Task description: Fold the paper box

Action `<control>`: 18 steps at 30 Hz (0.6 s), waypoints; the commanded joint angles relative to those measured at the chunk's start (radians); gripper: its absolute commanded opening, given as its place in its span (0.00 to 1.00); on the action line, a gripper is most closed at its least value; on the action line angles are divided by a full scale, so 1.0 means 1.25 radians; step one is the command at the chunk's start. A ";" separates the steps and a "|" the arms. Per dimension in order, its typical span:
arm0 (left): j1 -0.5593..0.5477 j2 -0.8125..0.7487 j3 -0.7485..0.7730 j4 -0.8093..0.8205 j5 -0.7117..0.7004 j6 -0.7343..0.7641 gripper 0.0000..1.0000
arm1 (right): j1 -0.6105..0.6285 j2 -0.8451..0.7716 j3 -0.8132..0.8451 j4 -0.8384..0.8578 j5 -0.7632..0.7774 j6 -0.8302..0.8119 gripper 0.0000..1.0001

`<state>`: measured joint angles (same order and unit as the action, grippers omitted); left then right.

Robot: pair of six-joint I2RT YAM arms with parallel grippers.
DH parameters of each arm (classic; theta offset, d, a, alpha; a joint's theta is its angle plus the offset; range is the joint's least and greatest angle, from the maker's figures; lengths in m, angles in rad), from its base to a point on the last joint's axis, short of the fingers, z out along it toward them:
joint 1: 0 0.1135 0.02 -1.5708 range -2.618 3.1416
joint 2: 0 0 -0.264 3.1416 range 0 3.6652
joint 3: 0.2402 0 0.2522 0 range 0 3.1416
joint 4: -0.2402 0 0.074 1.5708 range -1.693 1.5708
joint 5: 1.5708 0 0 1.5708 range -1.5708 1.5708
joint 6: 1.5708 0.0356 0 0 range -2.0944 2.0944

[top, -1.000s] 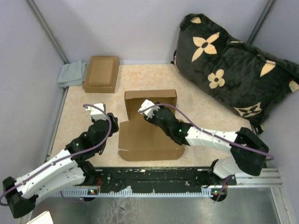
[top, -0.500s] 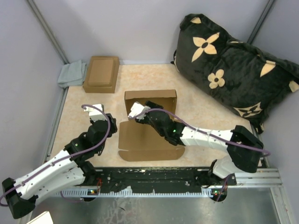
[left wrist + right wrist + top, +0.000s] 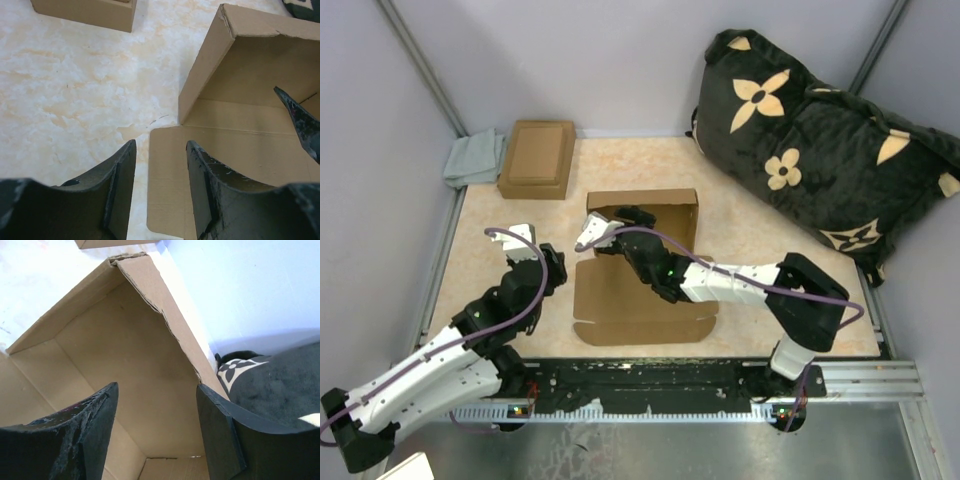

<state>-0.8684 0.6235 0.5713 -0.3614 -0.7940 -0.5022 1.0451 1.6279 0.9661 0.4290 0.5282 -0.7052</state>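
The paper box (image 3: 642,290) lies at the table's middle, its near panel flat and its far walls (image 3: 650,203) standing. My right gripper (image 3: 617,218) reaches inside by the left wall; in the right wrist view it (image 3: 156,387) is open, facing the inner corner of the paper box (image 3: 115,340) with nothing between the fingers. My left gripper (image 3: 556,276) hovers at the flat panel's left edge. Seen from the left wrist it (image 3: 160,145) is open and empty, straddling that edge of the paper box (image 3: 235,145). One right fingertip (image 3: 300,125) shows there.
A smaller brown box with a stepped lid (image 3: 536,158) sits at the back left, a grey cloth (image 3: 475,158) beside it. A black flower-print pillow (image 3: 820,150) fills the back right. Grey walls close the table's sides and back.
My right gripper has swung left across the box toward its left wall, and its jaws have spread wider. The left arm has barely shifted.
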 commanded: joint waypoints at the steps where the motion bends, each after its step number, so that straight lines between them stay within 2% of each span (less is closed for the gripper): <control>1: -0.002 -0.005 -0.007 -0.006 -0.016 -0.012 0.51 | -0.022 0.052 0.076 0.047 0.033 -0.028 0.61; 2: -0.002 -0.007 -0.008 -0.008 -0.018 -0.014 0.51 | -0.026 0.058 0.085 0.043 0.037 -0.020 0.55; 4: -0.002 -0.008 -0.010 -0.009 -0.020 -0.016 0.51 | -0.033 0.058 0.095 0.041 0.045 -0.004 0.37; 7: -0.002 -0.007 -0.013 -0.006 -0.021 -0.016 0.52 | -0.057 0.051 0.116 0.005 0.027 0.041 0.24; 18: -0.002 0.004 -0.014 -0.003 -0.024 -0.016 0.52 | -0.215 0.067 0.284 -0.295 -0.032 0.335 0.06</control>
<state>-0.8684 0.6273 0.5583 -0.3679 -0.8082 -0.5194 0.8322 1.7065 1.2060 0.2173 0.5121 -0.4694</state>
